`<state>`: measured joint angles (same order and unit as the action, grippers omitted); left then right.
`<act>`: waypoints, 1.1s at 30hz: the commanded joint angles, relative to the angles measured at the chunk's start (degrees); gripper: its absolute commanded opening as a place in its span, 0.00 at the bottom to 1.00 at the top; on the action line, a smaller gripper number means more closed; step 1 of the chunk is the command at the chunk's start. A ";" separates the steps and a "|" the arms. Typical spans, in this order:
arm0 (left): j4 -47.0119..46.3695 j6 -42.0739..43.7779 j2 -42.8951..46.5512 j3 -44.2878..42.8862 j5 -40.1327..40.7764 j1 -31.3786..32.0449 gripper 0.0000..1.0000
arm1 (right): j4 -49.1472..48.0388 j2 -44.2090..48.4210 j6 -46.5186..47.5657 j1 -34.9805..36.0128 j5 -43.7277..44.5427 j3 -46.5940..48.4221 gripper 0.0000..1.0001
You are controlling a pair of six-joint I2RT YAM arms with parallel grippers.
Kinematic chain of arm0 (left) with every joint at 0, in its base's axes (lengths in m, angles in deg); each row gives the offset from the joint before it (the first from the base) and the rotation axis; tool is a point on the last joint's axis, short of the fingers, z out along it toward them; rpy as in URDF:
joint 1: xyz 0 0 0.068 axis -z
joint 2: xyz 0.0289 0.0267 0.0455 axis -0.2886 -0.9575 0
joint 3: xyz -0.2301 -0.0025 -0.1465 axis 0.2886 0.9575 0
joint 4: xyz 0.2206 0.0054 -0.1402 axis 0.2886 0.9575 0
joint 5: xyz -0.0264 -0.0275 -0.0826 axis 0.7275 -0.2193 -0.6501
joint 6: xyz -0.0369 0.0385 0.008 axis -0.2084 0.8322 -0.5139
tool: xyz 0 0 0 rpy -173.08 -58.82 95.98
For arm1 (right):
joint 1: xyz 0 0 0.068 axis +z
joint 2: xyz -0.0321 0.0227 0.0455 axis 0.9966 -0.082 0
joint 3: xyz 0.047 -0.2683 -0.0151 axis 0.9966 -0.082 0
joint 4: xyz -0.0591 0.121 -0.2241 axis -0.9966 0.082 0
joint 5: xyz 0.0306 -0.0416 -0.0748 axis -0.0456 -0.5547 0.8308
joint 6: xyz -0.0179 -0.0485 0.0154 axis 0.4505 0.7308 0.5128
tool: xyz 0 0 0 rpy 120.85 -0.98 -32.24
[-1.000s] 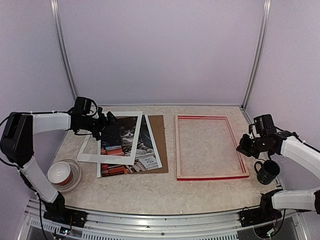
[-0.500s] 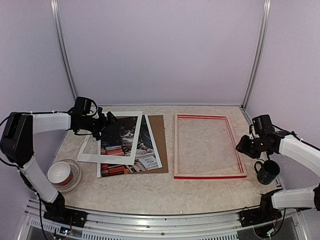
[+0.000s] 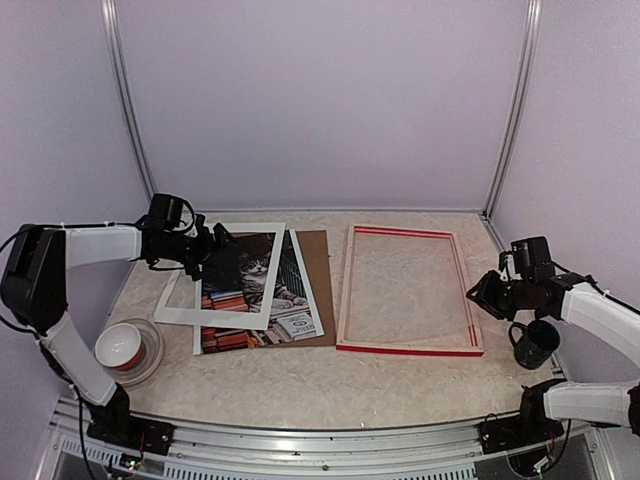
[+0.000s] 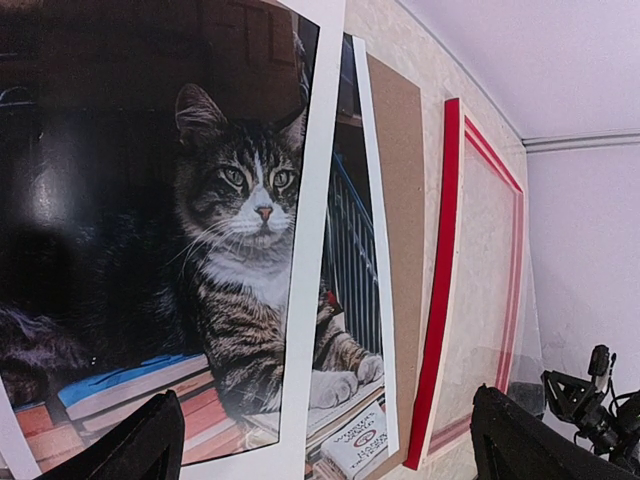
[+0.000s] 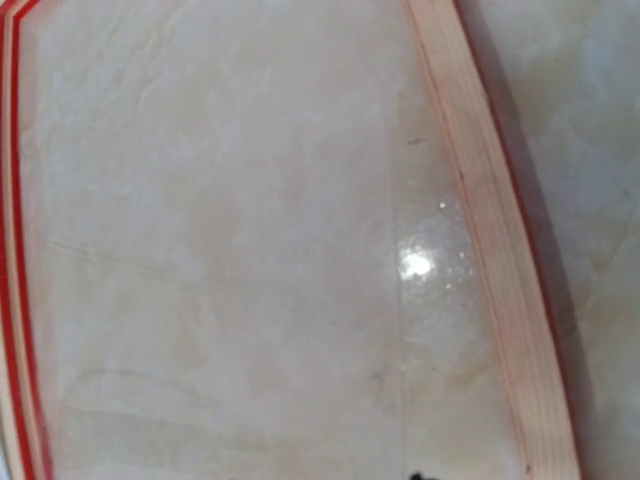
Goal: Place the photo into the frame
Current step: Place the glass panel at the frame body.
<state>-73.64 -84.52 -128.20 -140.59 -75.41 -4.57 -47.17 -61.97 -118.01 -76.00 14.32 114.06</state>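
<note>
The cat photo (image 3: 292, 298) lies on the left of the table, mostly under the white mat board (image 3: 222, 318), on the brown backing board (image 3: 318, 262). My left gripper (image 3: 213, 256) is open over the mat's far left part; its wrist view shows the photo (image 4: 240, 200) between wide-apart fingers (image 4: 150, 445). The red frame (image 3: 405, 349) lies at centre right, rear side up, its clear sheet raised at the right. My right gripper (image 3: 482, 296) is above the right rail, closing on the edge of that sheet. Its wrist view shows only glass and pale wood rail (image 5: 490, 250); its fingers are hidden.
A red and white bowl (image 3: 122, 346) on a clear plate stands at front left. A dark mug (image 3: 535, 342) stands at front right, just beside the right arm. The frame's left rail (image 4: 440, 280) lies close to the backing board's right edge.
My right gripper has moved left and a little nearer, dragging the frame left towards the backing board by its clear sheet. The left arm has not moved.
</note>
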 commanded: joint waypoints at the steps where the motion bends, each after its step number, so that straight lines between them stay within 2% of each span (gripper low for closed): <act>1: -1.54 -0.28 0.58 0.47 0.08 0.45 0.99 | -5.93 2.44 -6.05 -0.94 -5.53 -3.32 0.35; 8: -1.25 -0.59 1.36 -0.15 -0.02 1.54 0.99 | -18.64 4.67 -15.94 -1.13 -13.50 -11.18 0.35; 20: -1.80 -1.42 2.19 0.20 0.07 2.63 0.99 | -34.90 12.67 -22.40 -1.19 -15.80 -19.51 0.36; 26: -2.10 -1.66 1.95 0.07 0.13 3.08 0.99 | -36.75 9.14 -22.58 -1.21 -16.26 -19.25 0.37; 33: -2.29 -1.90 1.69 -0.15 0.29 3.71 0.99 | -29.73 -1.44 -21.46 -1.21 -16.15 -12.23 0.37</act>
<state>-74.67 -86.13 -127.72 -140.59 -75.46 -1.55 -79.15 -59.44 -139.91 -76.87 -1.11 97.43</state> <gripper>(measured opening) 0.989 0.372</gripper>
